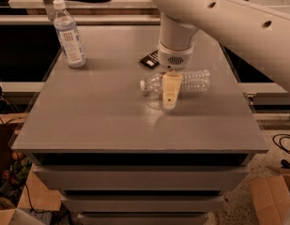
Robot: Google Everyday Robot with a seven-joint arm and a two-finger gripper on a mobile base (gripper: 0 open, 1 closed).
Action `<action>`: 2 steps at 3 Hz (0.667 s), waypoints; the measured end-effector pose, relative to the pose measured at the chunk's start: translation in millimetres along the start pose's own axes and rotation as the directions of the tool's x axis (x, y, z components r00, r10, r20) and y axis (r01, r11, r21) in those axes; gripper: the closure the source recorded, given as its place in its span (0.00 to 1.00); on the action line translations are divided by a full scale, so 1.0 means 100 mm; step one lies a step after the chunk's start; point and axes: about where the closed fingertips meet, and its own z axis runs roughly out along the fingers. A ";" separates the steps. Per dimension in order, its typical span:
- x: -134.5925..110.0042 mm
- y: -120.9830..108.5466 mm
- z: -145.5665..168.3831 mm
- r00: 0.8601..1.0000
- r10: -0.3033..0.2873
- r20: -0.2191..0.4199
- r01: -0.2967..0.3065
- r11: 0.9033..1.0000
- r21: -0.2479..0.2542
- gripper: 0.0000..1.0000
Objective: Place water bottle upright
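jaws down on a lying bottle, grip unreadable

jaws hang straight down from the wrist at the middle of the desk (88, 116), right at the water bottle (194, 81), and whether they are open or closed i cannot tell from this angle. one pale part of them shows in front of the bottle, crossing it near the shoulder, its tip low against the desk top. what sits behind the bottle is hidden.

the water bottle lies on its side, flat on the desk, a little right of centre. its white cap (142, 85) points to the left of the view, and the clear ribbed body runs off to the right, past the wrist. it is not upright.

above it the big white arm (229, 18) sweeps in from the upper right and bends down into the round wrist, which covers the patch of desk just behind the bottle.

a small dark flat object (148, 59) peeks out at the wrist's left side, just behind the bottle; what it is, i cannot make out.

over at the far left corner a second bottle (69, 36) stands upright, white cap, large pale label, well apart from the action.

below the desk top, drawer fronts stack down. a cardboard box (271, 198) sits on the floor at the lower right.
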 end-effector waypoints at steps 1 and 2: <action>0.00 -0.11 -0.06 1.000 0.017 0.006 -0.017 1.000 0.006 0.41; 0.00 -0.18 -0.12 1.000 0.023 0.021 -0.023 1.000 0.006 0.66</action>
